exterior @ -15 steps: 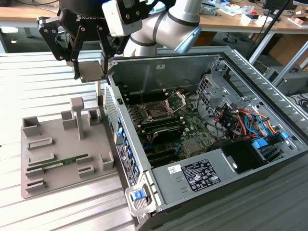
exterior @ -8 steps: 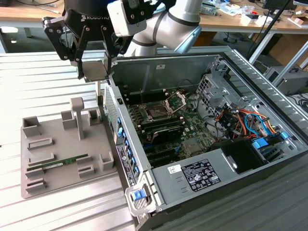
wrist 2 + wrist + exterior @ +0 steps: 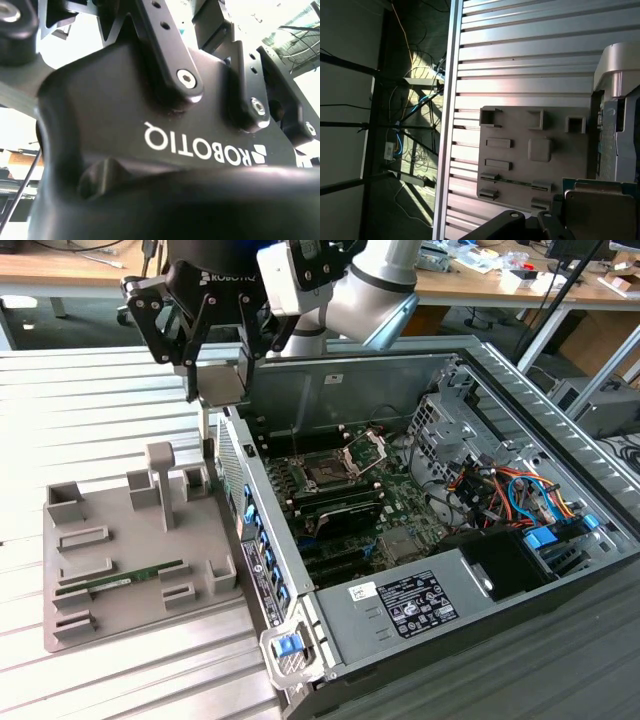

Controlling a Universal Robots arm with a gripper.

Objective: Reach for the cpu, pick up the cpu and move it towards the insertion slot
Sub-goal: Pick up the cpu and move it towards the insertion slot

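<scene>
In the exterior view my gripper (image 3: 220,375) hangs above the open computer case's left wall, shut on the cpu (image 3: 222,388), a pale silver square held by its edges. The first wrist view shows the cpu (image 3: 594,212) as a flat grey-brown plate with a green rim, next to the gripper's dark fingers (image 3: 509,221). The insertion slot (image 3: 325,476) is a dark square socket on the green board inside the case, to the exterior view's right of the gripper and lower. Its silver frame (image 3: 366,452) stands hinged up. The gripper's black body (image 3: 165,150) is seen close up in the second wrist view.
A grey fixture tray (image 3: 110,615) lies at the exterior view's left of the case, with a green memory stick (image 3: 120,582) and an upright pedestal (image 3: 161,478). The case wall (image 3: 262,560), a drive cage (image 3: 440,425) and cables (image 3: 500,490) surround the board.
</scene>
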